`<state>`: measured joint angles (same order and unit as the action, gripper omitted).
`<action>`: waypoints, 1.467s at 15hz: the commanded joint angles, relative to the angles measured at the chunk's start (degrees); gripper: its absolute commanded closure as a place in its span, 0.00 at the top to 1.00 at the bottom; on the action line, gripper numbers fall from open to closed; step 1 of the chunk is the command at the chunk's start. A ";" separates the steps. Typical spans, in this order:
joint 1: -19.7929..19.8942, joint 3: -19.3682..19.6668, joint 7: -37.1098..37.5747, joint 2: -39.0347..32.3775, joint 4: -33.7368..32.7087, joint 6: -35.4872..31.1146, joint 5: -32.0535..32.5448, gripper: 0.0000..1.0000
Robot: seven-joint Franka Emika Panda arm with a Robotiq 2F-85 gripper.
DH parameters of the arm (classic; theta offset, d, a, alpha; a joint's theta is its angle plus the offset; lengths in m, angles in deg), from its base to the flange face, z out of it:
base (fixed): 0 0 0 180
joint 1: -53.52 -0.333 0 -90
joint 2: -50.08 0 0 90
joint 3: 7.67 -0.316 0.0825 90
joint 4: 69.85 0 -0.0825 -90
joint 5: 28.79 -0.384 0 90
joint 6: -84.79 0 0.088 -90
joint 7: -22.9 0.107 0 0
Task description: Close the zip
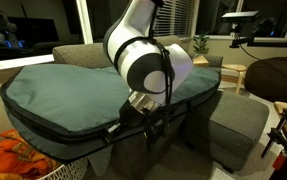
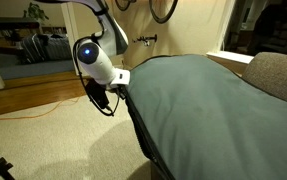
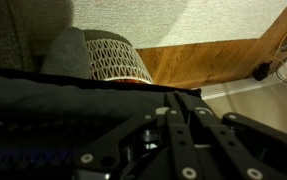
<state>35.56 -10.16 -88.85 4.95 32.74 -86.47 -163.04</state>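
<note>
Grey sofa: backrest visible, by the window.
Grey ottoman: low and square.
Orange patterned cloth: heaped at the lower corner.
Potted plant: near the window.
Orange cable: trailing over beige carpet.
Patterned cushion: near the wooden floor.

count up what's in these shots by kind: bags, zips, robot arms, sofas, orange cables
bag: 1
zip: 1
arm: 1
sofa: 1
orange cable: 1
total: 5
</note>
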 commanded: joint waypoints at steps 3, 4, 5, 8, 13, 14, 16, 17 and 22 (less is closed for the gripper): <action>1.20 2.23 -0.79 3.41 3.76 1.33 -4.18 0.05; 1.07 2.53 -1.05 3.60 4.14 1.64 -5.10 0.05; 1.05 2.69 -1.19 3.69 4.36 1.95 -5.81 0.05; 0.76 3.56 -2.16 4.26 5.65 3.28 -8.35 0.05; 1.02 4.61 -3.12 5.40 8.30 5.80 -10.45 0.05; 1.18 4.71 -3.12 5.55 8.71 6.38 -10.36 0.05; 1.44 4.95 -3.10 5.83 9.59 7.59 -10.04 0.05; 1.53 5.21 -3.05 5.95 10.02 7.72 -9.94 0.05; 1.95 7.44 -2.81 7.11 13.25 8.34 -9.48 0.05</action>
<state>35.77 -5.29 -89.85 7.92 40.09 -79.52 -171.03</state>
